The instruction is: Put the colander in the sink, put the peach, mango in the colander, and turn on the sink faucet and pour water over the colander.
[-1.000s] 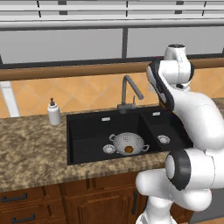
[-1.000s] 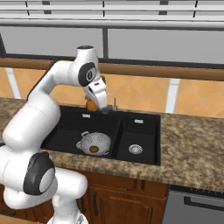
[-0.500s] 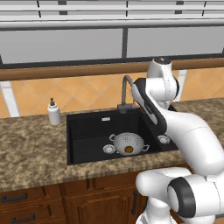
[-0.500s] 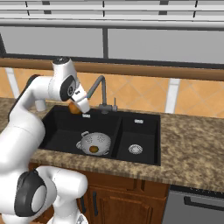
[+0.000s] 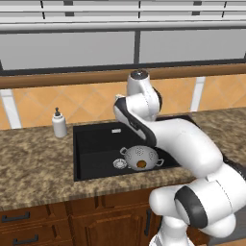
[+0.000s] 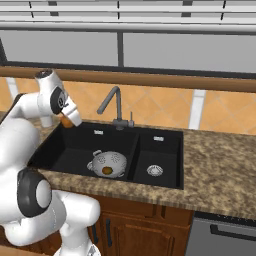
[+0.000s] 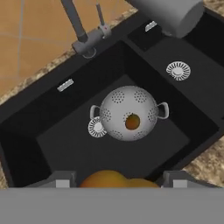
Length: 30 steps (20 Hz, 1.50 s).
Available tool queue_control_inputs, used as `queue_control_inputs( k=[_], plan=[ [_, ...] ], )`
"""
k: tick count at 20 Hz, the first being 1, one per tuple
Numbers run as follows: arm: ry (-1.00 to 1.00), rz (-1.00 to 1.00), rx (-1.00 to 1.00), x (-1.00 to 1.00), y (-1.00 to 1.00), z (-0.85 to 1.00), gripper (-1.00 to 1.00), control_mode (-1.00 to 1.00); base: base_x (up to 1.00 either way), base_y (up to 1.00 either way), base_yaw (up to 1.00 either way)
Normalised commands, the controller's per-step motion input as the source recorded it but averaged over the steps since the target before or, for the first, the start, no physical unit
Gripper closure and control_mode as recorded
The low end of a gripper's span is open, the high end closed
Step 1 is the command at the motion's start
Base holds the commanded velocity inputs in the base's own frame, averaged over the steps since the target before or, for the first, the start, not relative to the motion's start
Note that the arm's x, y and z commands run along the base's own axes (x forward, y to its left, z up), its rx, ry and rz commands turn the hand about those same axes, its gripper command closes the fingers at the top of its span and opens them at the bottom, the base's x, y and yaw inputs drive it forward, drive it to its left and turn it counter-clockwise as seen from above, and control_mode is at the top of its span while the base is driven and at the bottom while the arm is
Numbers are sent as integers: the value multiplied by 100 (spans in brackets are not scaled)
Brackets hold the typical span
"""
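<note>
- The gripper [image 7: 117, 181] holds a yellow-orange fruit between widely spread jaws, taken to be the mango [image 7: 114, 178]; the fruit sits at 6 o'clock in the hand view, carried above the near left part of the sink [image 7: 26, 144].
- In the right base view the same fruit [image 6: 66, 120] hangs over the sink's left rim, probably held high to clear the rim before lowering.
- The colander [image 7: 128, 113] stands upright on the floor of the left basin, at 12 o'clock from the gripper, beside the round drain [image 7: 96, 127] that touches its left edge.
- The peach [image 7: 132, 121] lies inside the colander, so one fruit is already placed.
- The sink faucet [image 6: 112, 102] stands at the back rim with no water running; this step remains.
- A white soap bottle [image 5: 59, 123] stands on the bench [image 5: 33, 168] at 9 o'clock of the sink.
- No brand or legible writing appears.
</note>
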Motion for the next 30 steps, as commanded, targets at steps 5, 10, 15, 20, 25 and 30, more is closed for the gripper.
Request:
queue_control_inputs(
  k=[5, 10, 15, 20, 25, 30],
  plan=[
    [0, 1, -22, 47, 23, -71, 100, -100, 0, 0, 0],
    [0, 5, -15, 45, 0, -62, 100, -100, 0, 0, 0],
    [7, 7, -1, 48, -10, -45, 100, -100, 0, 0, 0],
    [3, 1, 0, 18, -21, -50, 100, -100, 0, 0, 0],
    [0, 0, 0, 0, -52, -55, 100, -100, 0, 0, 0],
    [2, 0, -4, 0, -31, -57, 100, -100, 0, 0, 0]
  ],
)
